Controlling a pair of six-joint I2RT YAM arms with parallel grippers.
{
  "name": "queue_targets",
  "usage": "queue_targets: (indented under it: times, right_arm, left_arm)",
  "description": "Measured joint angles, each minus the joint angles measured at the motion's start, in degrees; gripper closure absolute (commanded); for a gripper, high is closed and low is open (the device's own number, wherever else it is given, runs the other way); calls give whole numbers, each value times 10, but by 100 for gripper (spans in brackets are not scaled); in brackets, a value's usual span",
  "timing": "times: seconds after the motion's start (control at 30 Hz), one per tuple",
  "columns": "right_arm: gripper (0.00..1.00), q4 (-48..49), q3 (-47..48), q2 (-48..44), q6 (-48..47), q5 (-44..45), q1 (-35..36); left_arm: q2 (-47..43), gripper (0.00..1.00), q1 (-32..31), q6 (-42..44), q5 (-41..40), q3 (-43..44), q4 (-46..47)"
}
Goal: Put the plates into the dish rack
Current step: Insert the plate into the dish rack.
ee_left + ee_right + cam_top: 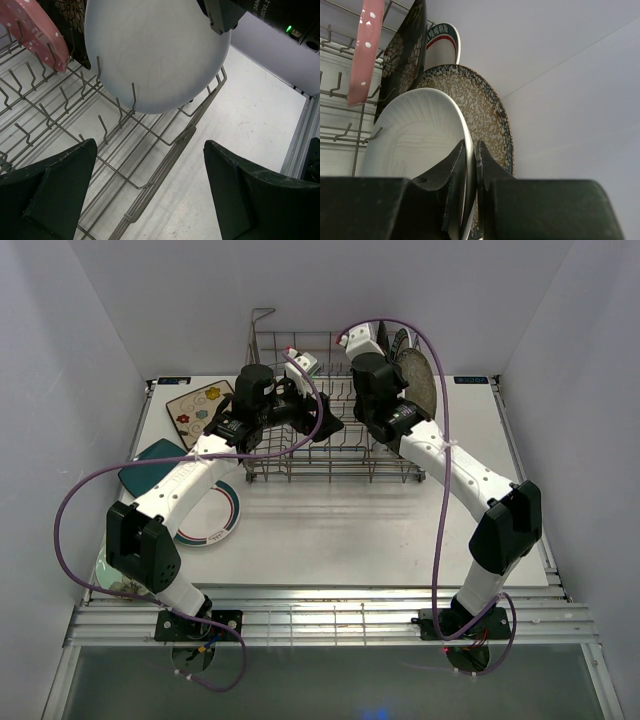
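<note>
Fingers (455,165) of the right gripper (471,146) are clenched on the upper rim of the white oval plate (415,140), one on each face. This plate stands on edge in the dish rack (330,468) at its right end, with its lower rim seated between upright tines (133,95) beside the rack's side rail.

Left gripper (150,150): fingers spread wide and grasping nothing, positioned above the rack floor, near the white oval plate but apart from it.

Adjacent items inside the rack:
- Speckled round plate (487,105): upright, directly behind the white oval plate and close against it.
- Teal-rimmed round plate (446,42): upright, beyond the speckled round plate.
- Black floral square plate (407,55): upright, beside the white oval plate.
- Pink dotted plate (367,50): upright, one slot further in.

Items on the table (400,540), left of the rack:
- Cream floral square plate (200,410), nearest the rack's far corner with the tall wire loop (262,315).
- Teal square plate (148,465).
- A second teal-rimmed plate (215,520), partly under the left arm.

Markings: the rim of the teal-rimmed round plate carries a band of characters, too small to read. White lettering on the right arm housing (260,10) is cut off and illegible. A green indicator lamp (288,28) is lit on that housing.
</note>
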Motion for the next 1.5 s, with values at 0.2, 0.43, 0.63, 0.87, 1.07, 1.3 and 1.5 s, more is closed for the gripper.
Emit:
queue_targets:
  times: [0.2, 0.43, 0.63, 0.87, 1.07, 1.3, 1.5]
  right_arm:
    - [91, -6, 0, 0, 24, 1, -10]
    - [85, -4, -23, -16, 49, -4, -21]
    - [84, -5, -43, -36, 67, -14, -28]
    - [80, -3, -54, -43, 82, -16, -31]
    - [79, -1, -63, -48, 93, -16, -41]
    - [78, 2, -63, -49, 104, -18, -48]
    - [78, 7, -63, -49, 105, -20, -49]
  left_arm:
    - [0, 2, 0, 0, 0, 0, -2]
    - [0, 2, 0, 1, 0, 0, -5]
    - [-7, 2, 0, 3, 2, -13, -10]
    - [-11, 2, 0, 5, 3, -19, -12]
    - [-14, 2, 0, 5, 5, -25, -12]
    - [-15, 2, 0, 9, 5, -27, -12]
    - [-15, 2, 0, 10, 5, -28, -12]
